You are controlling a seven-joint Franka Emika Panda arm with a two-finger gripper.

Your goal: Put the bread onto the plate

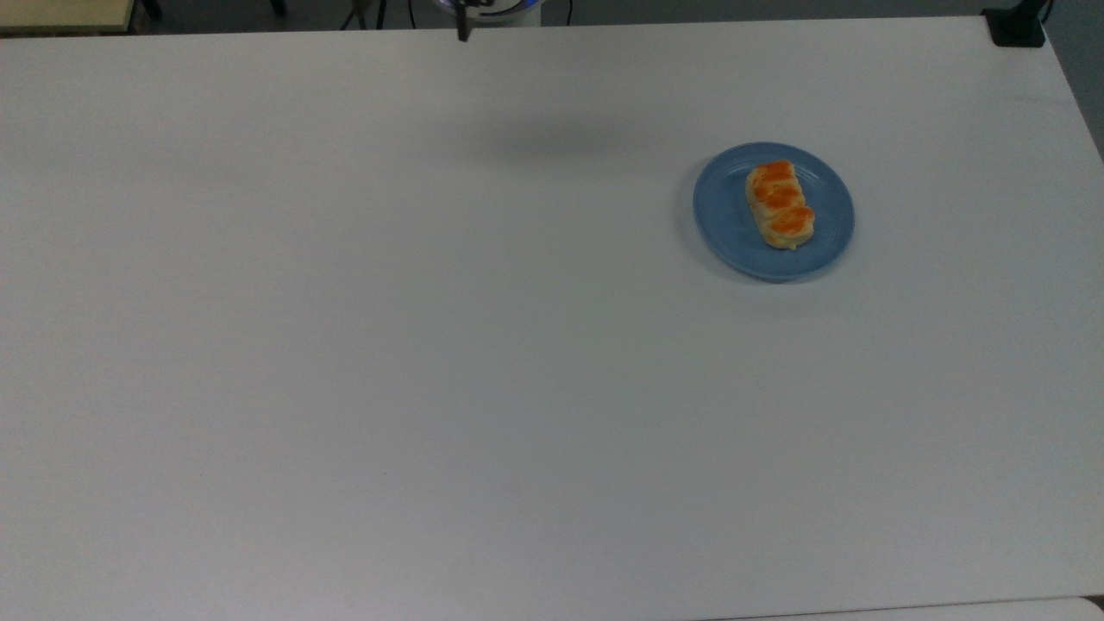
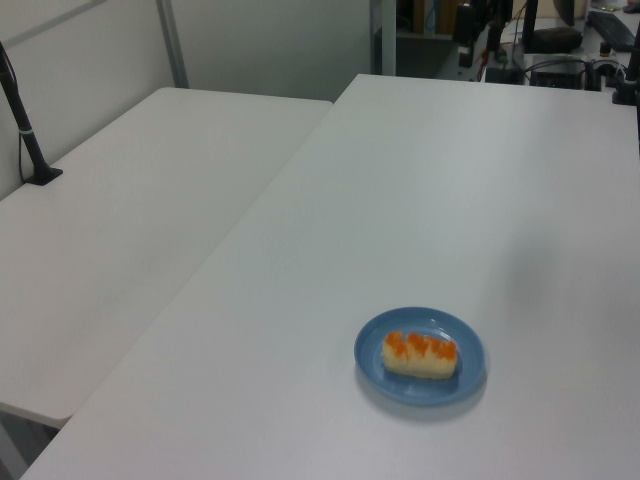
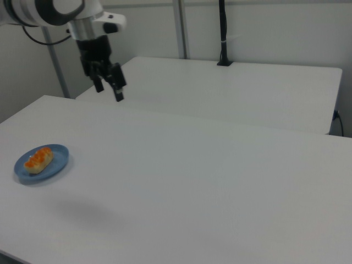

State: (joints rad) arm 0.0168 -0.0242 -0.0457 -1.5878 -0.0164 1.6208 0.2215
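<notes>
A: Lying on the plate (image 1: 733,226), the bread (image 1: 780,204), lengthwise, a little toward the top view's right of the dish's middle. Three orange lumps along the top.
B: Flat on the white desk (image 1: 431,345) too, that plate, toward the top view's right and nearer the far edge. In the left view, bread (image 2: 420,354) and plate (image 2: 372,362) low in the picture. In the right view, bread (image 3: 38,159) and plate (image 3: 58,163) at the far left.
A: And the end effector (image 3: 108,89)?
B: High over the desk in the right view, well apart from the plate, pointing down. Two black fingers (image 3: 118,94) spread, nothing between them.
A: Beyond that?
B: A second white table (image 2: 120,230) alongside, with a black pole (image 2: 22,120) standing on it.
</notes>
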